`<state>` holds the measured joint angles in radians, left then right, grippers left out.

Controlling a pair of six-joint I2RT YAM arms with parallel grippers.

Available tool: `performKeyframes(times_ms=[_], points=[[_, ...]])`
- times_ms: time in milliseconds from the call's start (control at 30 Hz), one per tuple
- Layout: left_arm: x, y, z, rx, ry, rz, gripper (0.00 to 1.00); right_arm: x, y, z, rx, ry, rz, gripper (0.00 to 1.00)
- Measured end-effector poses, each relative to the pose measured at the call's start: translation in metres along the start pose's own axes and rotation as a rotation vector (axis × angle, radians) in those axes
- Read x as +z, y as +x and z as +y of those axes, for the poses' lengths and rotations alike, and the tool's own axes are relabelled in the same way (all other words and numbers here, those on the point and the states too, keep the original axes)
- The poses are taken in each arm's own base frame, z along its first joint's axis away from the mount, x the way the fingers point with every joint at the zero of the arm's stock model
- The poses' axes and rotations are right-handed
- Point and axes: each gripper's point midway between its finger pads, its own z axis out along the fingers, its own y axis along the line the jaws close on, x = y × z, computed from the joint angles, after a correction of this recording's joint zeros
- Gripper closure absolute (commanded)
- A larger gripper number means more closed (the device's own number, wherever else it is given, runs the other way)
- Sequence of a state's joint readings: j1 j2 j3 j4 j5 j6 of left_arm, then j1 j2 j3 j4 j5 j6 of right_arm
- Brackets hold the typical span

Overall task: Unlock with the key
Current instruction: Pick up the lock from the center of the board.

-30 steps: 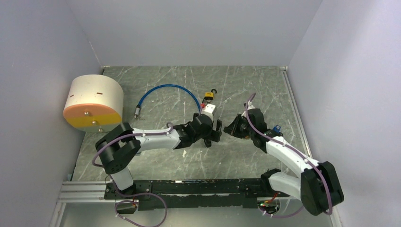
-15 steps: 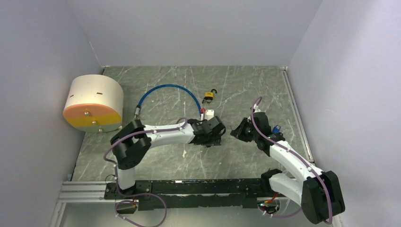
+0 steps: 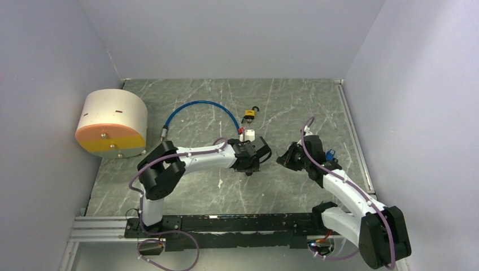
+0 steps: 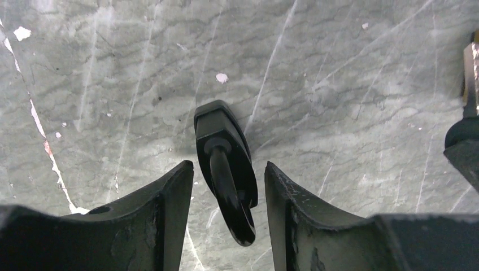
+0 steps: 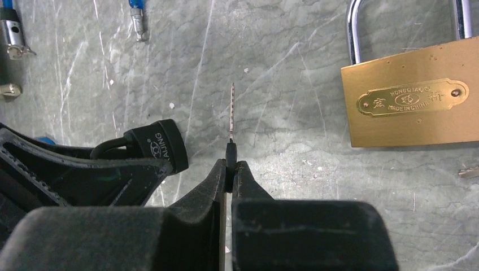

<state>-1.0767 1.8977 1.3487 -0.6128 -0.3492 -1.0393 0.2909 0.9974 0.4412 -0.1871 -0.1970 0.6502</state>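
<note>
Nearest, the right pincer (image 5: 230, 167) clamped on the head of the thin, stiff, probably light key (image 5: 231, 121), blade out over the table (image 5: 282, 56); beyond, the seemingly heavy brass padlock (image 5: 409, 107) lying flat; left pincer (image 4: 229, 169) open astride a black piece (image 4: 221, 141).

padlock (image 5: 409, 107) 1 | key (image 5: 231, 121) 1 | blue cable (image 3: 197, 106) 1 | drum (image 3: 112, 121) 1

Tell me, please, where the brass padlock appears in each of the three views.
Top external: the padlock is hidden under the right gripper and arm.
Left wrist: cannot tell; only a brass-coloured sliver at the right edge.
Right wrist: padlock large, upper right.
Shared landmark: the blue cable, top left in the right wrist view.
</note>
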Motion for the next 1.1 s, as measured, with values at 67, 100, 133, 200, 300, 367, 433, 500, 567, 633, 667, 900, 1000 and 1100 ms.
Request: performKeyframes(times_ms=[67, 100, 133, 200, 300, 367, 433, 500, 567, 633, 667, 900, 1000, 1100], points=[[0.002, -0.003, 0.001, -0.005, -0.004, -0.002, 0.55, 0.000, 0.001, 0.000, 0.000, -0.003, 0.000, 1.00], [0.003, -0.005, 0.002, -0.008, -0.005, -0.003, 0.60, 0.000, 0.001, -0.001, 0.001, -0.004, 0.003, 1.00], [0.005, -0.006, 0.002, -0.011, -0.008, -0.003, 0.67, 0.000, 0.002, -0.001, 0.001, -0.004, 0.004, 1.00], [0.008, -0.008, 0.004, -0.017, -0.011, 0.003, 0.78, 0.000, 0.004, -0.001, 0.001, -0.005, 0.010, 1.00], [0.009, -0.010, 0.006, -0.023, -0.012, 0.005, 0.97, 0.000, 0.003, -0.001, 0.002, -0.006, 0.010, 1.00], [0.009, -0.011, 0.006, -0.026, -0.008, 0.013, 0.97, 0.000, 0.003, -0.001, 0.003, -0.006, 0.010, 1.00], [0.010, -0.013, 0.007, -0.020, 0.003, 0.025, 0.98, 0.000, 0.003, -0.002, 0.003, -0.006, 0.010, 1.00], [0.010, -0.015, 0.006, -0.009, 0.035, 0.047, 0.97, -0.001, 0.003, -0.001, 0.003, -0.008, 0.009, 1.00], [0.008, -0.019, 0.006, 0.007, 0.101, 0.076, 0.97, -0.002, 0.001, 0.000, -0.002, -0.016, 0.003, 1.00], [0.000, -0.023, 0.007, 0.033, 0.202, 0.126, 0.97, -0.006, -0.002, 0.005, -0.014, -0.038, -0.011, 1.00], [-0.008, -0.025, 0.008, 0.050, 0.263, 0.155, 0.98, -0.008, -0.004, 0.008, -0.022, -0.056, -0.019, 1.00], [-0.135, -0.078, -0.009, 0.250, 0.823, 0.146, 0.98, -0.041, -0.031, 0.057, -0.114, -0.264, -0.107, 1.00], [-0.198, -0.093, -0.013, 0.353, 1.040, 0.089, 0.97, -0.059, -0.037, 0.080, -0.161, -0.372, -0.136, 1.00], [-0.249, -0.099, -0.014, 0.427, 1.229, 0.062, 0.97, -0.079, -0.036, 0.105, -0.218, -0.515, -0.144, 1.00]])
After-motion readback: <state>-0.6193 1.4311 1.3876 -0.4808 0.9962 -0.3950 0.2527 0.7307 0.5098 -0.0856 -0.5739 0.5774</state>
